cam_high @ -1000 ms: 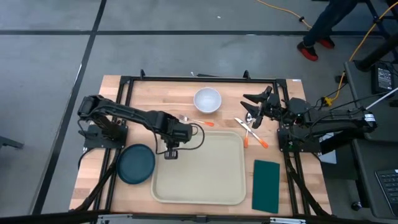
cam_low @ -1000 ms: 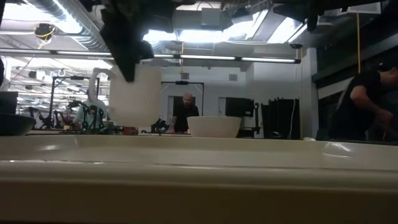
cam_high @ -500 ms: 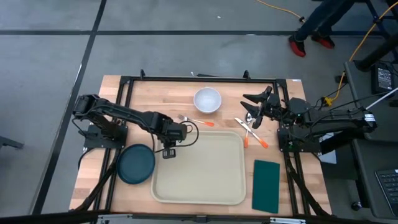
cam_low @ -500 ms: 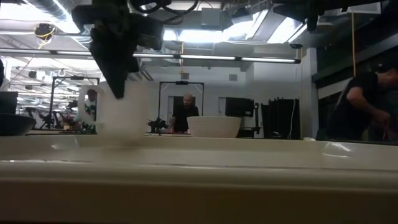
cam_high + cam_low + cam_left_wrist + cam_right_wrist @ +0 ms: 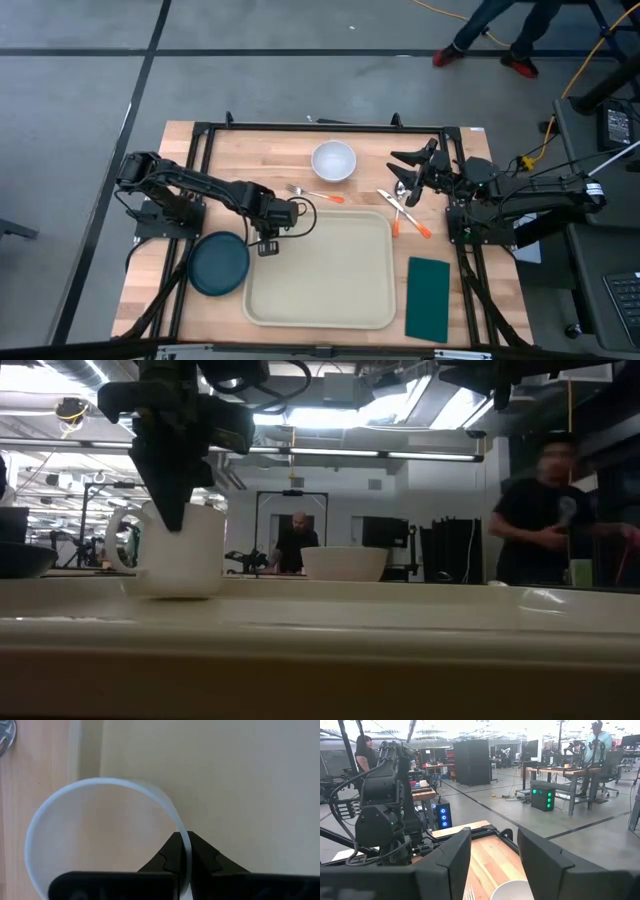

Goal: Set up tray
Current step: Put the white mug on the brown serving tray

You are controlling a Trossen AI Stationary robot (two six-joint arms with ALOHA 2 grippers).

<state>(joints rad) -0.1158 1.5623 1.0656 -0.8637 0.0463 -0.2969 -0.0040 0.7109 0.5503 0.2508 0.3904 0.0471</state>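
**Left pincer grips a mug at the tray's far left corner**

Starting at the left, we see the left arm reach from its base at the surface's (image 5: 300, 150) left edge, past the dark teal plate (image 5: 219, 263), its forearm stretched low toward the middle. The left pincer (image 5: 268, 244) points down over the far left corner of the tray (image 5: 330, 285). From the wrist camera we see its two dark fingertips (image 5: 172, 855) clenched on the thin rim of a white mug (image 5: 100, 835), one inside the wall and one outside. In the low view the mug (image 5: 180, 550) stands upright with its handle turned away from the bowl, and the pincer (image 5: 170, 510) comes straight down onto its rim. The mug appears to straddle the tray's far rim, partly over the wood; we cannot tell whether its base rests fully down.

The tray lies at the near middle of the surface, its bed bare and cream. Beyond its far edge stand a white bowl (image 5: 333, 160) and a fork with an orange handle (image 5: 314, 194).

Farther right, more orange-handled cutlery (image 5: 405, 210) lies just past the tray's far right corner. The right pincer (image 5: 408, 170) hovers above it with its fingers partly open and released, gripping nothing, on an arm folded back toward the surface's right edge. A dark green napkin (image 5: 429, 298) lies beside the tray's right rim.
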